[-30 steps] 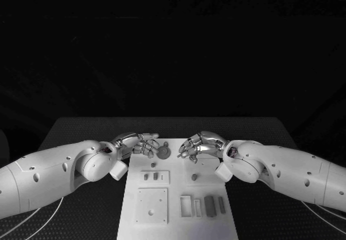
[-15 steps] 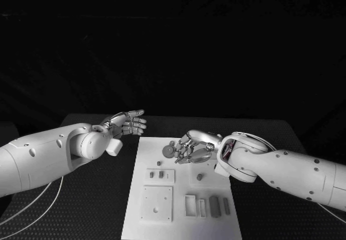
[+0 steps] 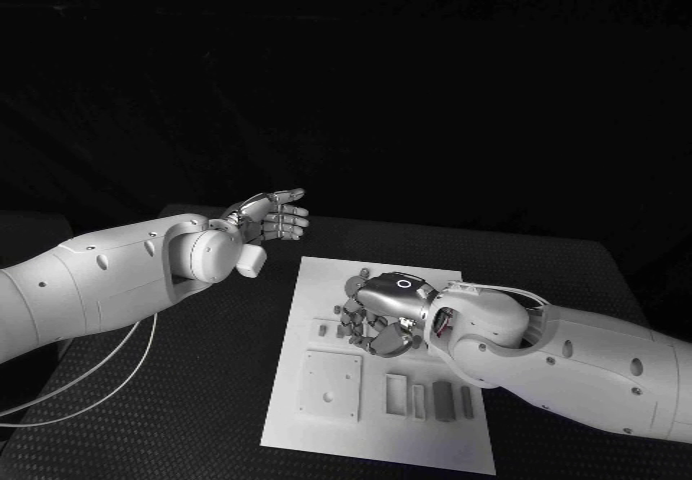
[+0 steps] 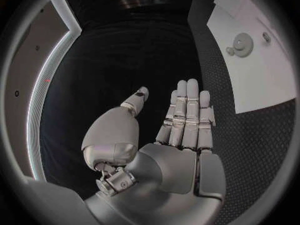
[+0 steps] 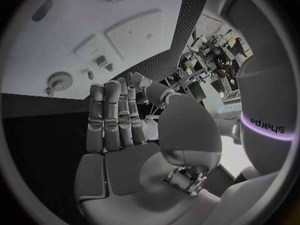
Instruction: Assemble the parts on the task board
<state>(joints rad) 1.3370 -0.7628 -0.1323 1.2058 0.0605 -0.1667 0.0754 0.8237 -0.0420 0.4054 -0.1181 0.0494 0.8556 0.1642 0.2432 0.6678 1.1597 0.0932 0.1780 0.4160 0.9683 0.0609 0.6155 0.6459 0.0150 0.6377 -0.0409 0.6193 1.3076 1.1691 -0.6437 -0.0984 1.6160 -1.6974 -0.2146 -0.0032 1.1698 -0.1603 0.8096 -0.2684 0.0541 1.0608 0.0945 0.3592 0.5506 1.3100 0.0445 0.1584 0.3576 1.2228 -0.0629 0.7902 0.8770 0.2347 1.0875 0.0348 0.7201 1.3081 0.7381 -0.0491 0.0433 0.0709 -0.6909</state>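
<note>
The task board [image 3: 378, 440] is a white rectangular plate lying flat on the black table [image 3: 173, 400], roughly central before me. Its near half carries a square plate [image 3: 330, 386] with small holes and, beside it, a row of narrow upright blocks [image 3: 427, 398]. Further along sits a small two-slot holder [image 3: 327, 327]. A round, toothed grey part [image 4: 242, 41] with a smaller round piece touching it lies toward the board's far end; in the right wrist view it appears at [image 5: 59, 80].

My right hand [image 3: 387, 312] is over the middle of the board, palm down, fingers curled and side by side. The fingertips do not touch the board.

My left hand [image 3: 270, 217] is raised off the table, clear of the board's far left corner. Its fingers [image 4: 187, 112] are extended together, thumb apart, holding nothing.
</note>
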